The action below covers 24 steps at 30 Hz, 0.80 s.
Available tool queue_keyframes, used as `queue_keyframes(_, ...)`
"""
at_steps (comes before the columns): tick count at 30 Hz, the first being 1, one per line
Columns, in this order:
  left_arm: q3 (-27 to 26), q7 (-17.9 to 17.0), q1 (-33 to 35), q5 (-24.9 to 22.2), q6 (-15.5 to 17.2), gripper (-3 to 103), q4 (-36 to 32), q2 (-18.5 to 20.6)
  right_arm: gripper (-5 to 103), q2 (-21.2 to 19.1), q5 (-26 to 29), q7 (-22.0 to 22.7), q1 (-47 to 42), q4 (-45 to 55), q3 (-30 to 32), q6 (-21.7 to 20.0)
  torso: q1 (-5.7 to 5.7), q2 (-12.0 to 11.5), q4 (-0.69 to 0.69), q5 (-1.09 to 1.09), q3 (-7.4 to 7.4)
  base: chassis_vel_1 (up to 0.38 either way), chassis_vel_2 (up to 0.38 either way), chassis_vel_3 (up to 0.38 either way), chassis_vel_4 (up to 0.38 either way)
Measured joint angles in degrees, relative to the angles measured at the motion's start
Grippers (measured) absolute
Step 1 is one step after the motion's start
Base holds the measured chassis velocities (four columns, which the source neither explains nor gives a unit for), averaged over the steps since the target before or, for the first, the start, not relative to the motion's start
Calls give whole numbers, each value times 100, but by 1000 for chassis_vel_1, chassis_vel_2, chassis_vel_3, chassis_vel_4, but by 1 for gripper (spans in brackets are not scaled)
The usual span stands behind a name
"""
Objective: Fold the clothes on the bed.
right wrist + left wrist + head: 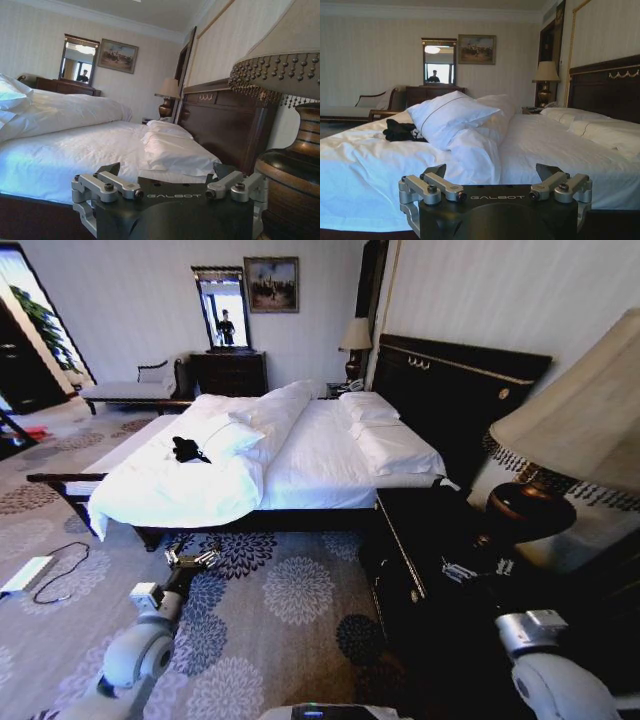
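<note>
- Black soft-fabric T-shirt (186,449): bunched in a small dark heap on the white duvet, toward the foot end of the bed (330,455) on the side nearer the robot; unfolded, a trace of white lettering at one fold in the left wrist view.
- Shirt's lie: crumpled, long axis not readable; roughly wider than deep as seen from the left wrist camera.
- Neighbouring item: white pillow (451,116) with thin dark piping, just beside the heap on the headboard side, touching or nearly so.
- Left gripper (192,558): raised over the patterned carpet (290,590), short of the bed's near side edge; fingers spread wide, nothing between them.
- Bearing from left fingers: shirt ahead, roughly level, and slightly to the left, across the duvet's draped near edge; well apart, no contact.
- Right gripper (169,180): fingers likewise spread wide and bare; aimed along the headboard end of the bed, close by a dark nightstand (430,540) and a bronze-bodied lamp (292,165) with a beaded shade.
- Bearing from right fingers: shirt far toward the foot end, out on the folded-back duvet; much the farther of the two.
- Nearer arm, by judgement: left, clearly.
- Requirement for the coming move, by judgement: closer approach to the near side edge, then a raised reach over the duvet toward the near half of the foot end.
- Task state, by judgement: not begun; garment untouched.
</note>
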Motion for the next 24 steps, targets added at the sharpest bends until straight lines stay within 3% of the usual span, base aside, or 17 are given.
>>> queue_keyframes(8, 76, -14, 271, 133, -20, 100, -137, -12, 100, 226, -152, -66, 27, -105, 37, 171, 0, 0, 1, 1, 0, 0, 0, 0, 0)
queue_keyframes(24, 158, -59, 391, 249, -47, 100, -226, -53, 100, 171, 47, -97, 50, -240, 81, 311, 0, 0, 1, 0, 0, 0, 0, 0, 0)
